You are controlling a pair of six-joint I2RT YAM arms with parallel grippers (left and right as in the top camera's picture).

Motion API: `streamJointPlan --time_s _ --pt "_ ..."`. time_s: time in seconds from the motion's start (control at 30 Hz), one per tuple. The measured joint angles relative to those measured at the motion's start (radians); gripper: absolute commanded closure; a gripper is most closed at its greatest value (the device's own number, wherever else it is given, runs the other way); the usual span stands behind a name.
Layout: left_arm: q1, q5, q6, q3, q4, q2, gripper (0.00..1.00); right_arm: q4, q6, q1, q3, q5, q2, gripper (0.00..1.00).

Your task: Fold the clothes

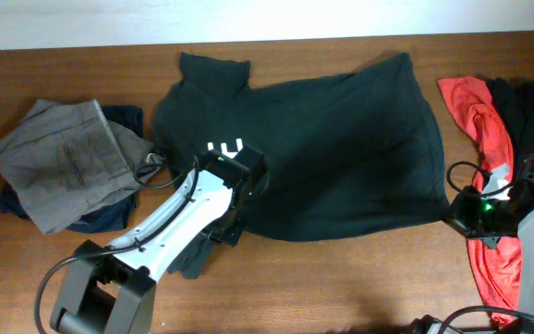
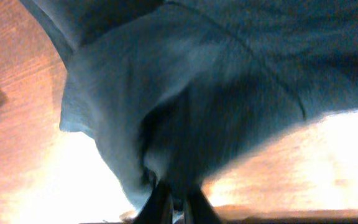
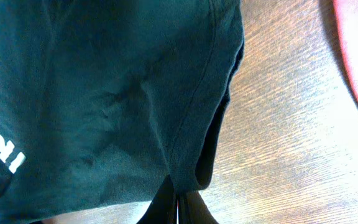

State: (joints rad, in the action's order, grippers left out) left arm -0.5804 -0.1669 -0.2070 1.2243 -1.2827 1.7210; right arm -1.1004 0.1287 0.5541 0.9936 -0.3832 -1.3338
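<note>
- T-shirt: large, dark green-black, spread fairly flat across the middle of the table. Its collar lies toward the far left and its hem toward the right.
- White lettering shows near the shirt's left side, partly hidden by the left arm's wrist.
- The shirt's near-left part is bunched and creased under that arm. The rest lies smooth with shallow wrinkles.
- Left gripper: the fingers are close together with a gathered fold of the shirt pinched between them. The left wrist view is blurred.
- Right gripper: narrow, nipping the shirt's near-right hem corner, which is raised slightly off the wood. In the overhead view it sits at that corner.
- Grey trousers: loosely folded at the left end of the table, resting on a dark blue garment.
- Red top and black top: heaped at the right end, just beside the shirt's hem.
</note>
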Motion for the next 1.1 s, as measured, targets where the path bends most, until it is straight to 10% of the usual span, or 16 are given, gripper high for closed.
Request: streamJointPlan --time_s 0.57,1.1 --pt "-0.001 0.058 -0.001 0.0 -0.08 -0.01 0.99 -0.017 -0.006 0.0 0.003 0.0 0.0 0.96" --pt "-0.008 0.135 -0.055 0.112 -0.245 -0.404 1.0 -0.167 -0.01 0.0 0.225 0.077 0.0 0.96"
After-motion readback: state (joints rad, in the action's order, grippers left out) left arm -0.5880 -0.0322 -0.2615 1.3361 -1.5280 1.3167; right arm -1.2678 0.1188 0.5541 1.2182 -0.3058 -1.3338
